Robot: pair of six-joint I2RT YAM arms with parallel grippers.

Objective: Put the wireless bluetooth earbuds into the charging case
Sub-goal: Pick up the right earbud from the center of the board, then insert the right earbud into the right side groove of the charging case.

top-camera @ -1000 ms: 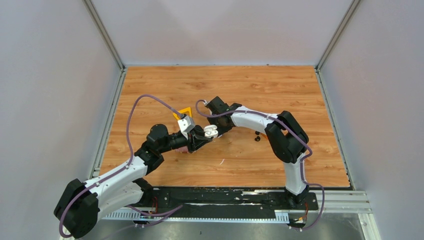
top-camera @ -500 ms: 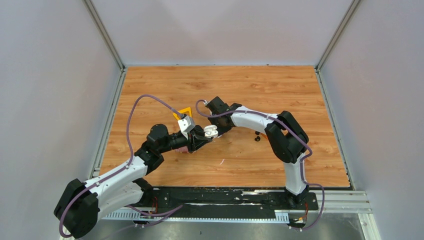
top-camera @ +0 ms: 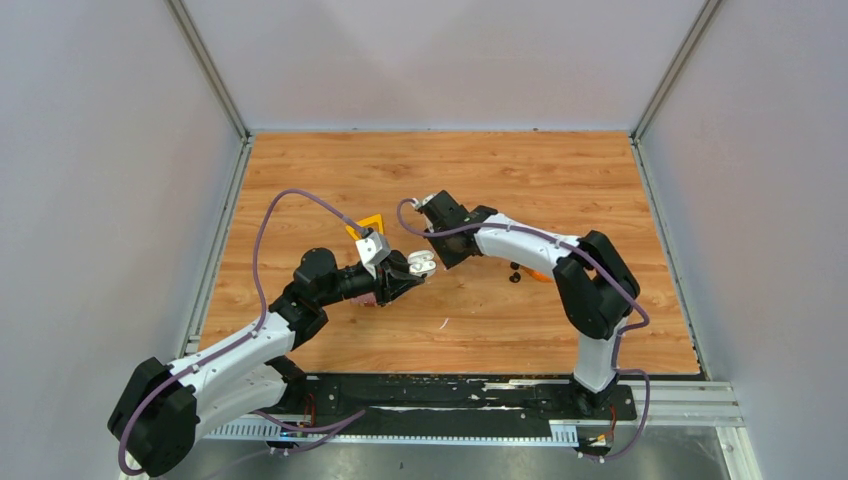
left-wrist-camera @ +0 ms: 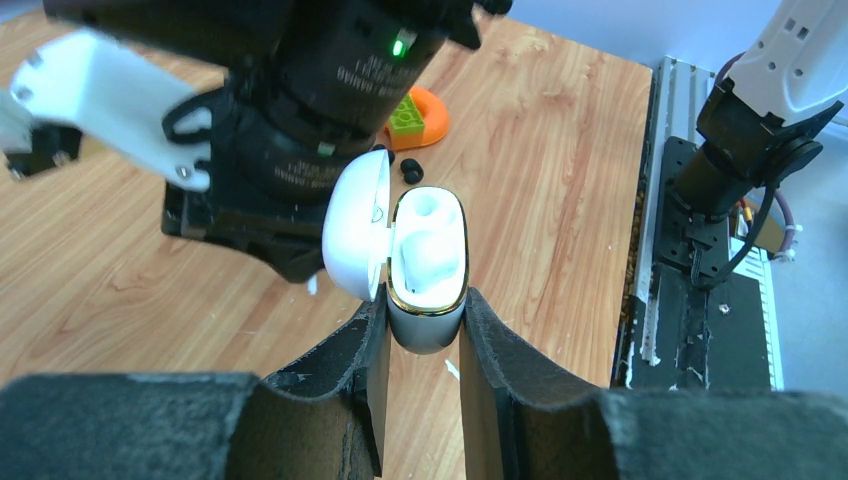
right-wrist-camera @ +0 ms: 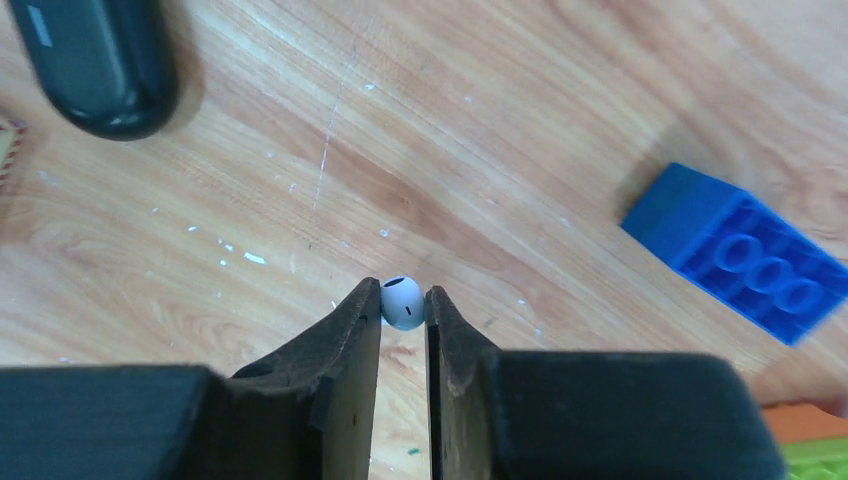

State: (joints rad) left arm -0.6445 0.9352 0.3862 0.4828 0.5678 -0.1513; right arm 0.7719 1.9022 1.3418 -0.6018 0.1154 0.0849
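My left gripper [left-wrist-camera: 424, 310] is shut on the lower body of the white charging case [left-wrist-camera: 428, 270] and holds it above the table. Its lid [left-wrist-camera: 355, 240] hangs open to the left, and a white shape sits in the inner recess; I cannot tell whether it is an earbud. In the top view the case [top-camera: 421, 264] is at the table's middle. My right gripper [right-wrist-camera: 403, 305] is shut on one small white earbud [right-wrist-camera: 403, 300] above the wood. It stands [top-camera: 446, 252] just right of and beyond the case.
A black oval object [right-wrist-camera: 100, 65] lies at the upper left of the right wrist view and a blue brick [right-wrist-camera: 750, 255] at the right. An orange and green piece [left-wrist-camera: 415, 112] and small black bits [left-wrist-camera: 410, 170] lie to the right of the case. A thin white sliver [top-camera: 442, 323] lies on the wood.
My right arm has swung to the right, and its gripper has drawn a little away from the case. The left arm and the case have stayed still.
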